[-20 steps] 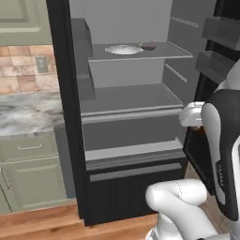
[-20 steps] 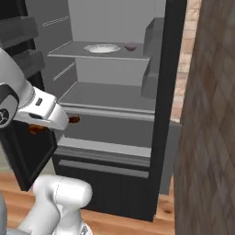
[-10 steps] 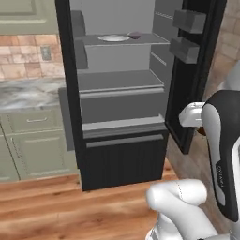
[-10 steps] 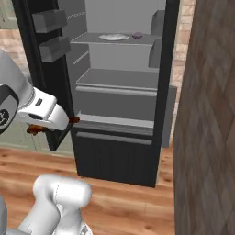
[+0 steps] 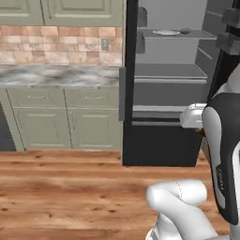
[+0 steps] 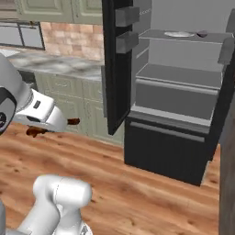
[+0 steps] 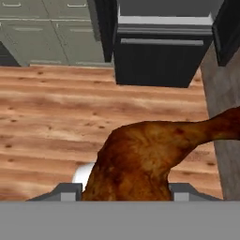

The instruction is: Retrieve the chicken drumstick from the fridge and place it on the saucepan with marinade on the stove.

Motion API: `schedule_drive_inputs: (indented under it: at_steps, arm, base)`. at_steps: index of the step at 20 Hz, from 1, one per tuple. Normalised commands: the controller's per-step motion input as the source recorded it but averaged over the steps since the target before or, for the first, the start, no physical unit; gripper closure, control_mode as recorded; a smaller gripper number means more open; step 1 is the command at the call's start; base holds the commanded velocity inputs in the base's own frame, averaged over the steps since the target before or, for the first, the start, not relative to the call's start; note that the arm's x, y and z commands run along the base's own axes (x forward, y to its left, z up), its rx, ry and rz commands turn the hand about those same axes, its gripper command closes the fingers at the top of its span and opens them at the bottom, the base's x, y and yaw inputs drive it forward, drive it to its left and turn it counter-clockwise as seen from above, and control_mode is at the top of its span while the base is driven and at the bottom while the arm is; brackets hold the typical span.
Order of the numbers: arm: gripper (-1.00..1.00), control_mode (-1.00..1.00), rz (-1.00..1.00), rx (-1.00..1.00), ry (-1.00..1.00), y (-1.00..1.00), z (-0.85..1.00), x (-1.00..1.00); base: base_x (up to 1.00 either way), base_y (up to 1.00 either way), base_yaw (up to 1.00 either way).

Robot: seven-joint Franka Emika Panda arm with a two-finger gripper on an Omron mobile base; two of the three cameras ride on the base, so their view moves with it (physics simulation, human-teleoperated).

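Reddish-brown and glossy, the chicken drumstick (image 7: 150,154) fills the lower middle of the hand view, its thick end down at the bottom edge and its thin bone end reaching out to the right edge of the frame. We see our claw (image 7: 125,190) closed on the thick end, with a grey finger pad (image 7: 68,191) showing at the lower left of the meat and its partner on the lower right. In the right base view, the same meat shows as small dark red-brown bits at the left of the frame, just beside the white end of our arm, held above the wooden floor (image 6: 137,193).

We have the fridge (image 5: 164,84) in the upper right of the left base view, with its doors open and the grey shelved interior exposed. On its top shelf lies a white plate (image 5: 166,32), and just beside that sits a small dark rounded item (image 5: 185,30). In the right base view the fridge takes the upper right, one black door (image 6: 120,64) standing open toward us with bins on its inner face.

To the left of the fridge in the left base view runs a marbled grey worktop (image 5: 56,75) over pale green cabinets (image 5: 61,124), with a brick-patterned backsplash (image 5: 56,44) above it. In the hand view, the black lower drawer of the fridge sits at the top centre, well apart from the drumstick.
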Motion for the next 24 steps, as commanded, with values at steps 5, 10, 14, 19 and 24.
schedule_drive_inputs:
  at_steps: [5, 10, 14, 19, 24]
  arm:
    - [1.0, 1.0, 0.0, 0.0, 0.0, 0.0, 0.0, 0.0]
    - [1.0, 1.0, 0.0, 0.0, 0.0, 0.0, 0.0, 0.0]
    - [1.0, 1.0, 0.0, 0.0, 0.0, 0.0, 0.0, 0.0]
    - [1.0, 1.0, 0.0, 0.0, 0.0, 0.0, 0.0, 0.0]
    - [1.0, 1.0, 0.0, 0.0, 0.0, 0.0, 0.0, 0.0]
  base:
    - [-0.36, 0.95, 0.81]
    - [-0.02, 0.61, 0.87]
    - [0.0, 0.22, 0.98]
    - [-0.07, 0.05, 1.0]
    - [-0.09, 0.0, 1.0]
